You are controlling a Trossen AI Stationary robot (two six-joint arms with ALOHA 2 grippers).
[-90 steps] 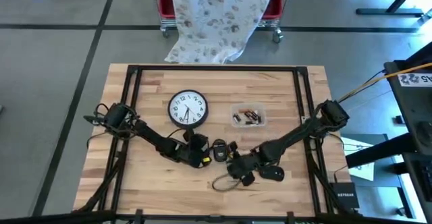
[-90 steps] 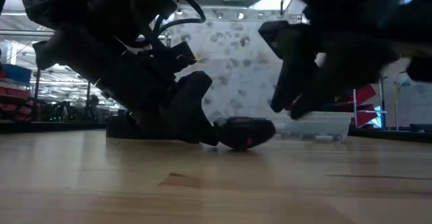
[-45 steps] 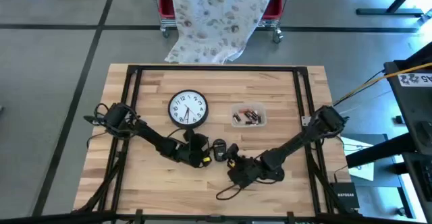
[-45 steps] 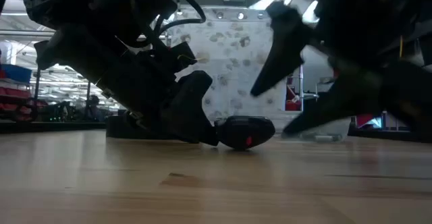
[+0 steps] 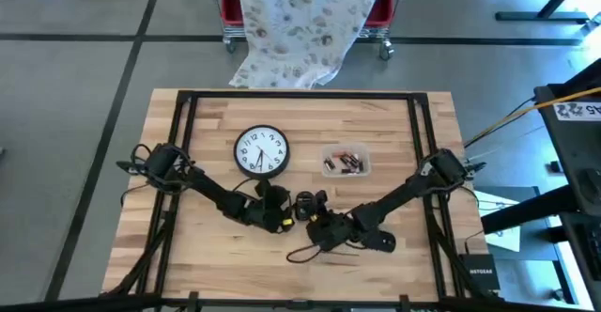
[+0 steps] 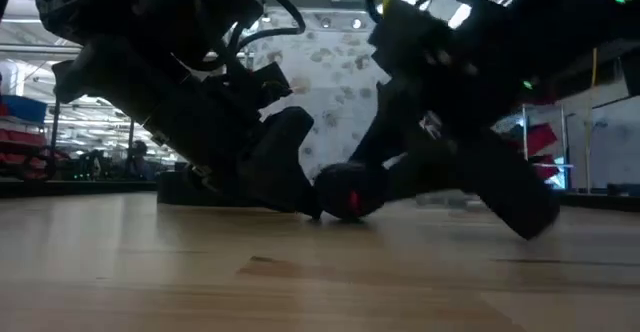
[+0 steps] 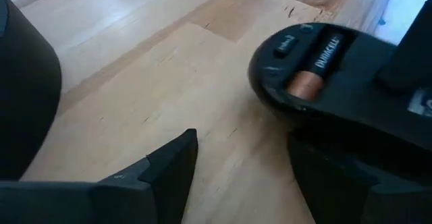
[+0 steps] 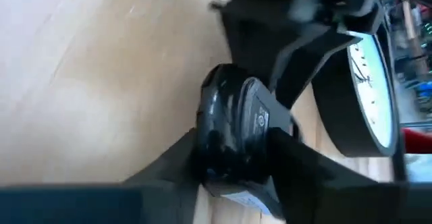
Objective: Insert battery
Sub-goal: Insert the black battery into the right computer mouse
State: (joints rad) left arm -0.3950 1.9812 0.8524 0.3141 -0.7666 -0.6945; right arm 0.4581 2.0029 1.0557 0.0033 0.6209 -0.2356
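From above, the left gripper (image 5: 280, 215) is sitting low on the table (image 5: 202, 115) just below the clock (image 5: 261, 151), and the right gripper (image 5: 315, 205) is reaching in from the right to the mouse (image 5: 304, 206) lying between them; a tray (image 5: 346, 162) of batteries is standing nearby. At table height, the mouse (image 6: 345, 192) is resting on the wood with dark arms on both sides. The left wrist camera is showing the left fingers (image 7: 169, 166) spread apart and holding nothing, and a battery (image 7: 318, 67) lying in the mouse's (image 7: 337, 75) open bay (copper end visible). The right wrist camera is showing the right fingers (image 8: 172, 160) clamping the mouse (image 8: 233, 136).
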